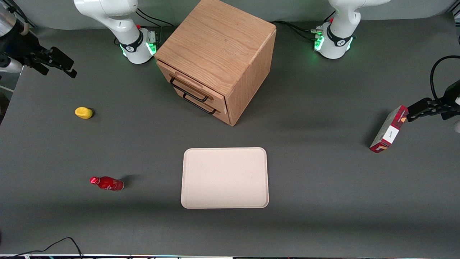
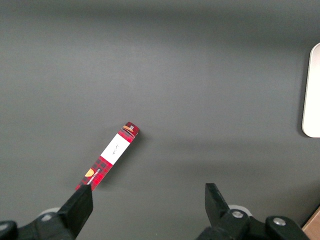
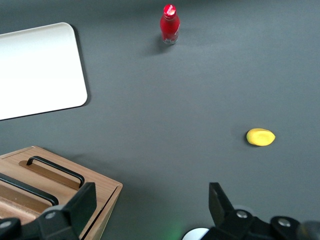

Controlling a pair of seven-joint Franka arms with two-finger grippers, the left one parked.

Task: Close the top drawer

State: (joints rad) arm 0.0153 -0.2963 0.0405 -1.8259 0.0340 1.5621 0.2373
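Top drawer [image 1: 192, 85] is sitting slightly proud of the cabinet [image 1: 219, 54]. Claw [image 1: 61, 64] is hovering spread, well apart; approach squarely, pressing the drawer front above the handle [image 1: 189, 90].

I note the cabinet [image 1: 219, 54] at 12 o'clock from the tray [image 1: 224, 178], bottle [image 1: 107, 183] at 9, carton [image 1: 388, 131] nearly 3. Gripper [image 1: 63, 64] hangs at 10, above the table [image 1: 323, 216] at the working arm's end.

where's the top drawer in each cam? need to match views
Front view: top drawer, slightly pulled out of the cabinet, above the lower drawer.
Right wrist view: top drawer, near the open gripper.
Left wrist view: not in it.
Shared landmark: the beige tray, in all three.
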